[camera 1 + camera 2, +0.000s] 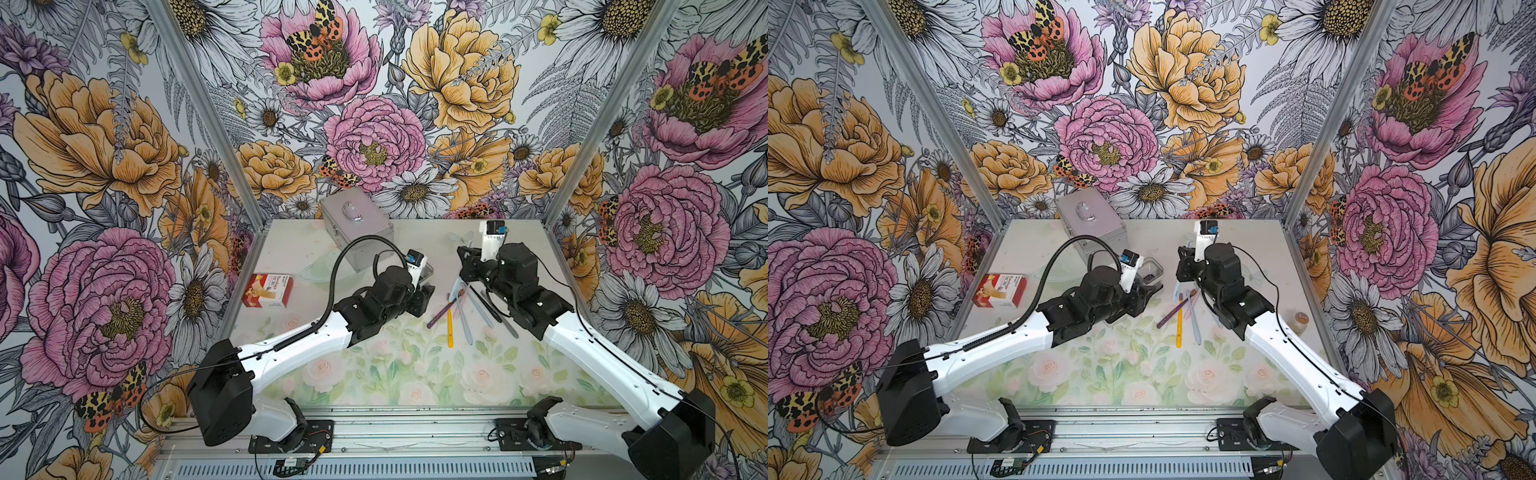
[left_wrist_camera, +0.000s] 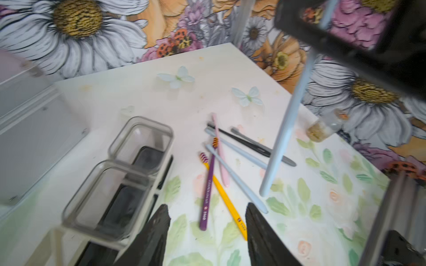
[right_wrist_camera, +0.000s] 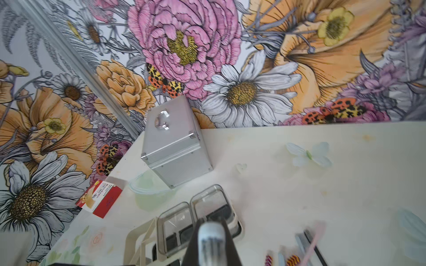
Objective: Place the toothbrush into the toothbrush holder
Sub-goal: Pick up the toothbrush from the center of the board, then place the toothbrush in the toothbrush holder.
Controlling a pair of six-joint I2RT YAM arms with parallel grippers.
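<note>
Right gripper (image 3: pixel 211 252) is clamped on the head end of a light-blue toothbrush (image 2: pixel 288 129); the handle hangs down over the loose brushes on the table, among them a purple toothbrush (image 2: pixel 207 191) and a yellow toothbrush (image 2: pixel 227 202). Its tip touches nothing.

Left gripper (image 2: pixel 207 207) has its fingers (image 2: pixel 159 230) spread apart with nothing between them, above the table just right of the toothbrush holder (image 2: pixel 140 140).

The holder lies mid-table, left of the brushes, near the silver case (image 1: pixel 357 232). A red box (image 1: pixel 268 290) sits farther left.
</note>
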